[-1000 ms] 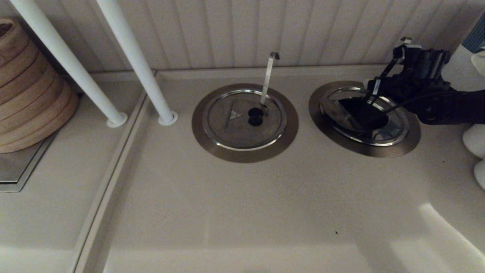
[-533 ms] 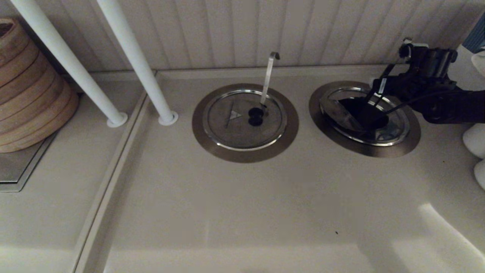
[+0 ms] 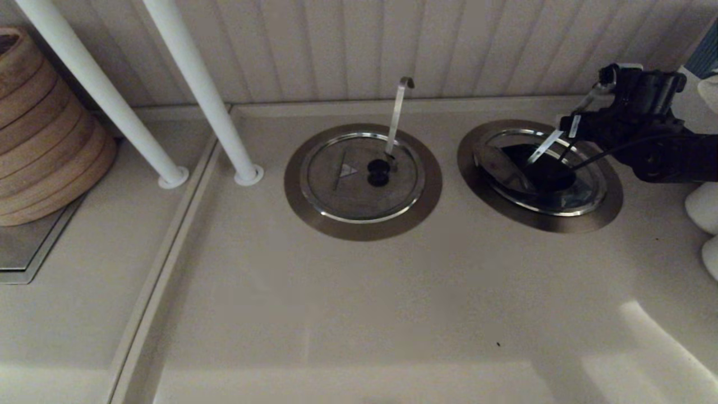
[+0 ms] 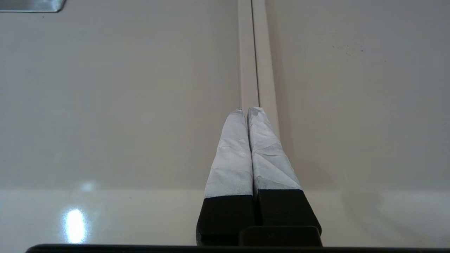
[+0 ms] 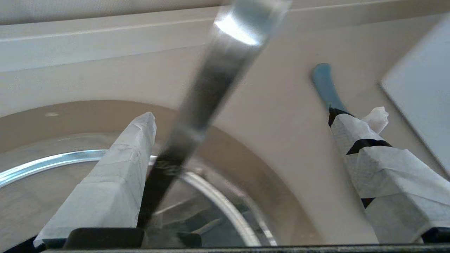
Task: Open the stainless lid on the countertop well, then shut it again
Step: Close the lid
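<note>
Over at 3 o'clock on the counter, the countertop well (image 3: pixel 611 205) has the stainless lid (image 3: pixel 505 171) sitting tilted in it, dark opening showing. Right gripper (image 5: pixel 242 126) hovers at the well's 1 o'clock edge, fingers spread wide, gripping nothing, with the straight utensil handle (image 5: pixel 207 84) passing between them. Left gripper (image 4: pixel 249 114) is parked over bare counter, fingers pressed together, empty.

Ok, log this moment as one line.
right tool: open, utensil handle between fingers, at countertop well rim | stainless lid: in well, seating unclear | left tool: shut, parked over counter
</note>
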Controlling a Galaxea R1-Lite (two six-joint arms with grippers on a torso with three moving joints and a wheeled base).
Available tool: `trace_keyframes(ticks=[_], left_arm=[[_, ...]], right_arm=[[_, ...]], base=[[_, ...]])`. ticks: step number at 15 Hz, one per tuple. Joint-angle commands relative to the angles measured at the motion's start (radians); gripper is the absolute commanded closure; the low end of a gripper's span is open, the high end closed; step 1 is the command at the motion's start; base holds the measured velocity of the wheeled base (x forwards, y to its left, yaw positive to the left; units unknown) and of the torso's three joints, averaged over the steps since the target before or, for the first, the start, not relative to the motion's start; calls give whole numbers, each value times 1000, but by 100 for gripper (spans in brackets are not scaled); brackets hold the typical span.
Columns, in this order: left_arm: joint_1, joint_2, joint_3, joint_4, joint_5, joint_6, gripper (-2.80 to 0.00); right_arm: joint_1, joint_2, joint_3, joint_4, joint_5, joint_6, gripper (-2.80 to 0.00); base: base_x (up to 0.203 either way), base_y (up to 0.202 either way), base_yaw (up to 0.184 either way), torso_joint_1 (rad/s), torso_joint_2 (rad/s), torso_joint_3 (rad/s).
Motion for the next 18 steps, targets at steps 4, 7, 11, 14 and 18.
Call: trace_keyframes(ticks=[4, 7, 11, 14, 18], left_arm=[[0, 1, 0, 0, 0, 0, 0], [0, 1, 0, 0, 0, 0, 0], [0, 1, 0, 0, -1, 0, 0], [0, 1, 0, 0, 0, 0, 0], [0, 1, 0, 0, 0, 0, 0]], right_arm=[[1, -8, 7, -3, -3, 0, -280], [-3, -29, 10, -2, -3, -1, -280], [20, -82, 65, -2, 3, 8, -280], [61, -98, 87, 5, 4, 33, -280], [98, -152, 123, 29, 17, 81, -280]], base=[[0, 0, 0, 0, 0, 0], [0, 0, 0, 0, 0, 0], [0, 0, 0, 0, 0, 0], [0, 0, 0, 0, 0, 0], [0, 0, 0, 0, 0, 0]])
